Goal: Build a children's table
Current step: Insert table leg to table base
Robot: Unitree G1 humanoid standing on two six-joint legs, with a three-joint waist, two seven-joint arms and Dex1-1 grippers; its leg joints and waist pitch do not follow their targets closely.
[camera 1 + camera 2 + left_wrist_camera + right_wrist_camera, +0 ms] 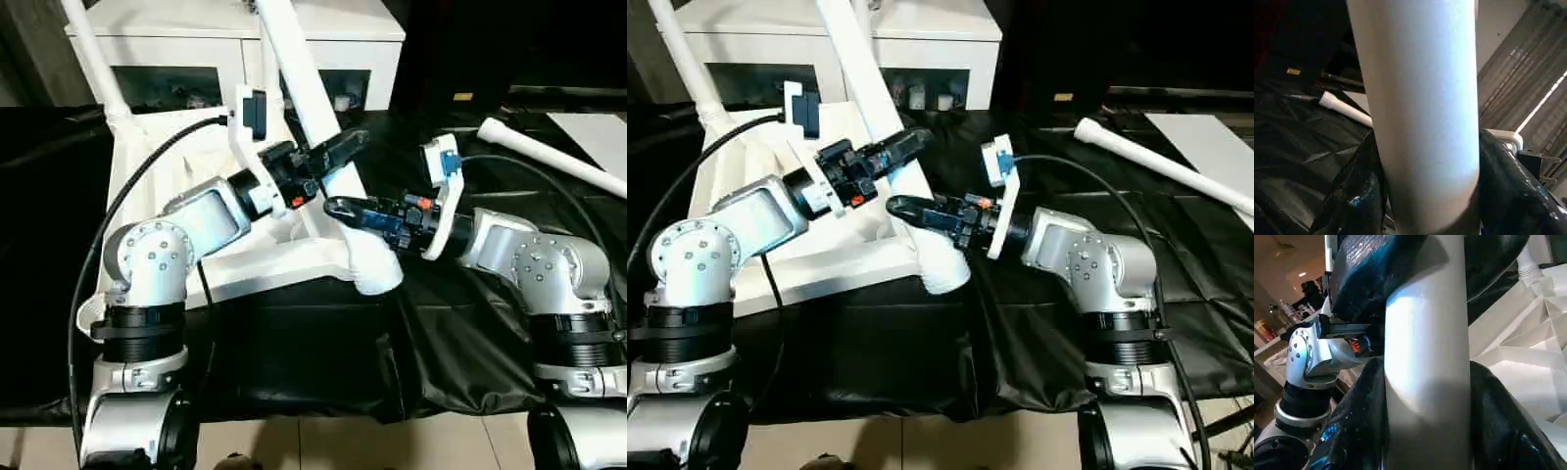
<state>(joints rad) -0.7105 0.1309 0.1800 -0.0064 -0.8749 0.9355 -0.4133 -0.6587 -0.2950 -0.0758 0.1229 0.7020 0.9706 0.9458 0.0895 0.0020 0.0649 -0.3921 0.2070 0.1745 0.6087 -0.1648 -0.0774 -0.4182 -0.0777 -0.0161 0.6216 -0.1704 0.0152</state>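
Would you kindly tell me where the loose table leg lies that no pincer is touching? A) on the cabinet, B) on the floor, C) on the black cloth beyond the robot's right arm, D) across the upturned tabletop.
C: the loose table leg lies on the black cloth, up and to the right of the right pincer, apart from the tabletop.

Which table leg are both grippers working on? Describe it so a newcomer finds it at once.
Start at the upturned white tabletop on the black cloth. At its near corner one white leg rises slanted, with the left gripper and right gripper around it. The spare leg lies flat on the cloth, untouched.
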